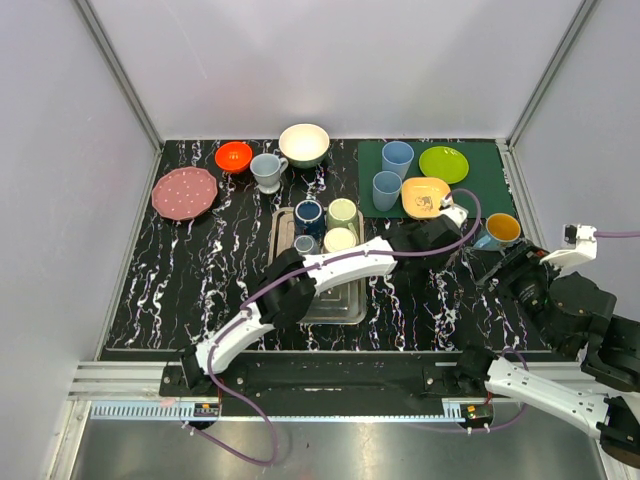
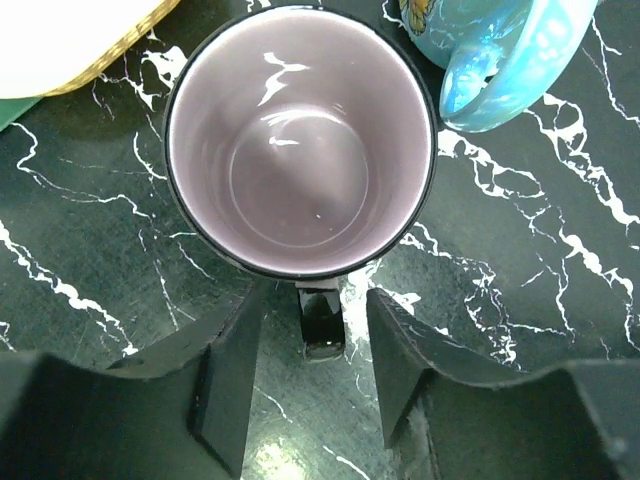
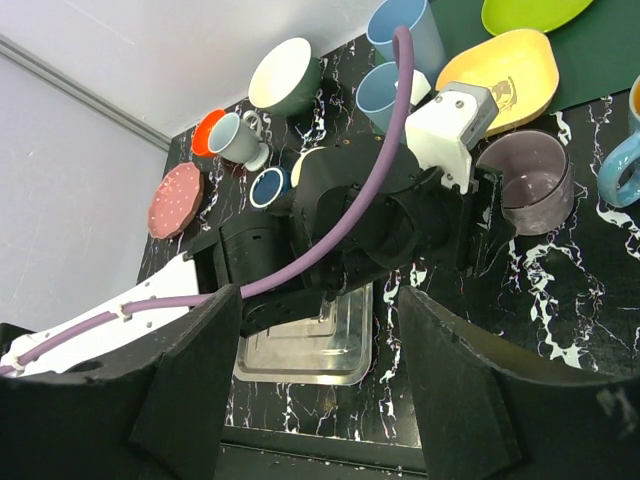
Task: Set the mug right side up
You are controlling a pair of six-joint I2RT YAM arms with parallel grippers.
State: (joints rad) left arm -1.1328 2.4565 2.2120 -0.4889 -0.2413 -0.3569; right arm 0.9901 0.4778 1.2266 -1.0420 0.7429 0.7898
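Observation:
The mug (image 2: 300, 140) is black outside and lilac inside. It stands upright on the marble table with its mouth facing up. It also shows in the right wrist view (image 3: 535, 180). Its handle (image 2: 320, 322) points toward my left gripper (image 2: 313, 335), which is open; the fingers stand either side of the handle without touching it. In the top view the left gripper (image 1: 440, 234) covers the mug. My right gripper (image 3: 320, 330) is open and empty, and hangs at the right of the table (image 1: 508, 268).
A light blue mug (image 1: 500, 230) stands just right of the black mug (image 2: 500, 60). A yellow plate (image 1: 424, 196), two blue cups and a green plate lie on a green mat behind. A metal tray (image 1: 350, 305) with several cups lies under the left arm.

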